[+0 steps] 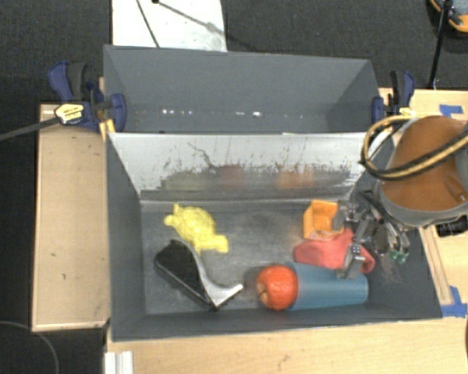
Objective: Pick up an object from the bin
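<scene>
The jaws sit low at the right end of the grey bin [234, 162], against the right edge of a pinkish-red soft lump [325, 252]. I cannot tell whether they are spread, pressed together or pinching it, because the mechanism there is a dark tangle. The lump lies on the floor between an orange block [320, 216] toward the back wall and a blue cylinder [331, 291] toward the front, close to both and possibly touching them.

To grip well, I would centre the jaws over the lump's thicker middle and close across its narrow side, so that neither neighbour is caught. Then I would lift straight up.

There is little room to the right, where the sloping wall rises just beside the wrist. A red-orange ball [278, 287] rests against the cylinder's left end. The open floor lies to the left, before a yellow toy [195, 228] and a black flat thing [181, 269], both well apart.
</scene>
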Robot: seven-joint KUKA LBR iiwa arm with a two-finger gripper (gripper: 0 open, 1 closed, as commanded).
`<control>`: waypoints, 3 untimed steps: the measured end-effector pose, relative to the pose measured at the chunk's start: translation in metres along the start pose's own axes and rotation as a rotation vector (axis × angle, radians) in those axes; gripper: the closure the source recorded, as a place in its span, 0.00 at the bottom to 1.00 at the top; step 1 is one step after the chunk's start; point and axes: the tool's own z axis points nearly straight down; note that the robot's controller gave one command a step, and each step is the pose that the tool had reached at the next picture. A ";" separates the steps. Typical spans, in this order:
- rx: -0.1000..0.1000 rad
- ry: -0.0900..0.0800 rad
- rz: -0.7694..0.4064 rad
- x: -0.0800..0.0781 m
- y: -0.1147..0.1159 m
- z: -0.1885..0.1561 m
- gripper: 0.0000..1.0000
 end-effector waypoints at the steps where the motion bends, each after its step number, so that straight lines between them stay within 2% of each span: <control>1: 0.000 -0.010 -0.146 -0.030 0.006 0.047 0.00; 2: 0.000 -0.001 -0.175 -0.044 0.005 0.060 0.00; 3: -0.002 0.007 -0.207 -0.050 0.001 0.062 1.00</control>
